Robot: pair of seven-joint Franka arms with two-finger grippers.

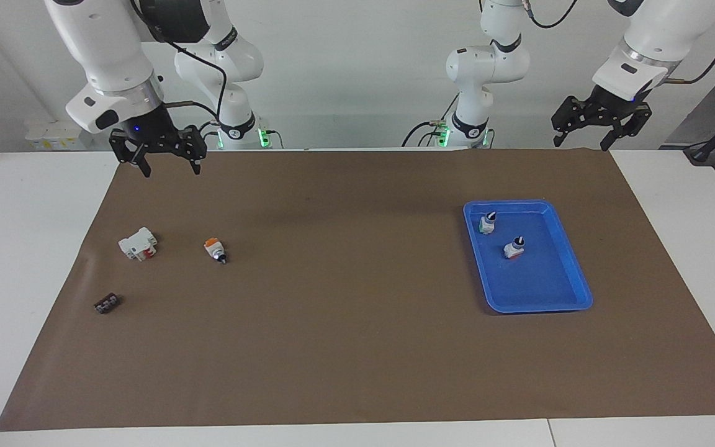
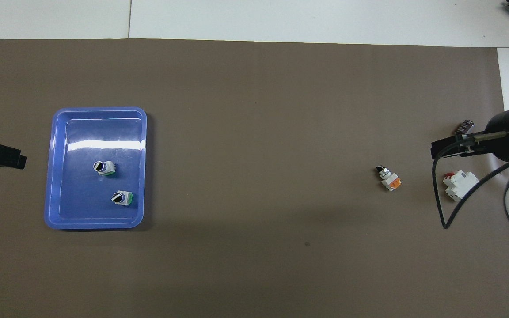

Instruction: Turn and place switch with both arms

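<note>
While tray (image 1: 571, 273) holds 2 switches | orange switch (image 1: 215, 249) outside | both grippers spread, empty

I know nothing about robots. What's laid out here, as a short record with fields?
Surface: brown mat on a white table
Orange-ended switch: lying on its side on the mat, toward the right arm's end
Blue tray: toward the left arm's end, holds two other switches, knobs up
Blocky white part: beside the orange-ended switch
Small black part: farther from the robots
Right gripper: raised, open, holding nothing
Left gripper: raised, open, holding nothing
</note>
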